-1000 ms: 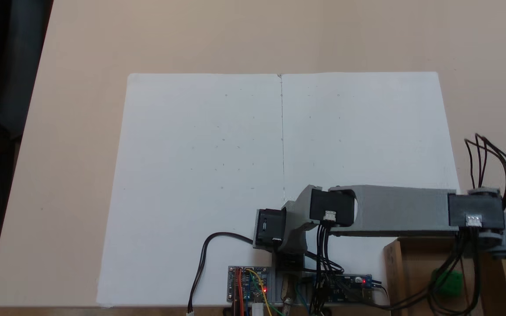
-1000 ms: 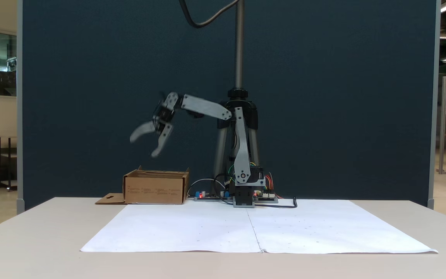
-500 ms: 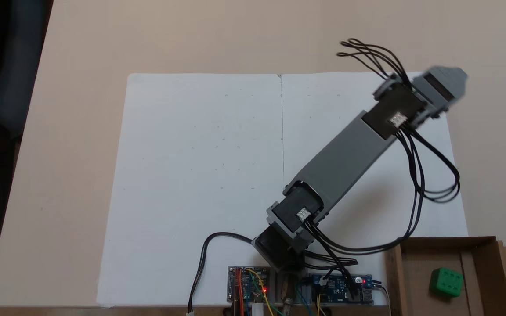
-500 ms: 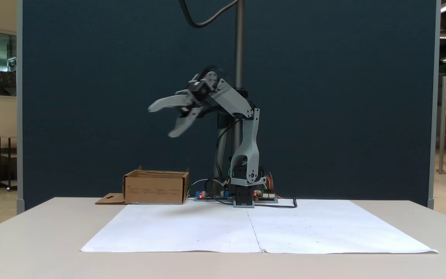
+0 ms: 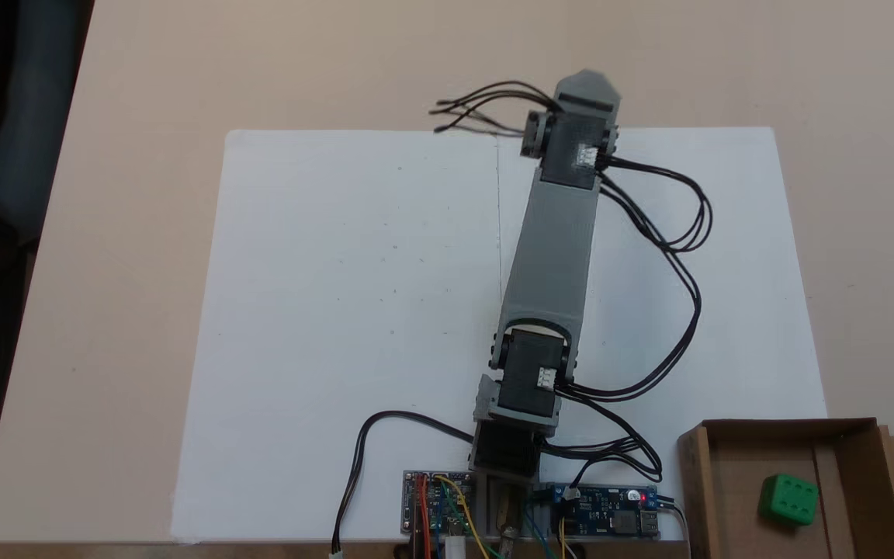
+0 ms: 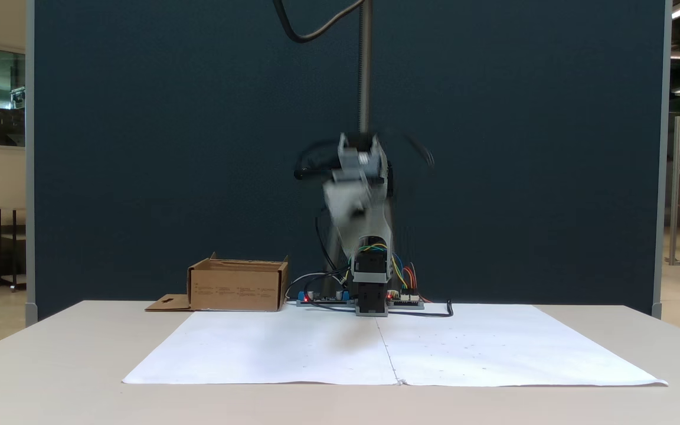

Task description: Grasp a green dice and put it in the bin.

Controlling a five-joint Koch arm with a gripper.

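Small bright green dice [image 5: 788, 499] is seen lying inside the shallow brown cardboard bin [image 5: 742, 442]: task judged done. Gripper [image 6: 356, 198] is blurred, state cannot be told.

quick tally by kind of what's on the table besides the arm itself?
Green dice: 1
Cardboard bin: 1
White paper sheets: 2, laid edge to edge
Circuit boards by the arm's base: 2
Total: 6

White paper [image 5: 354, 310] (creased) on table [image 5: 144, 194]
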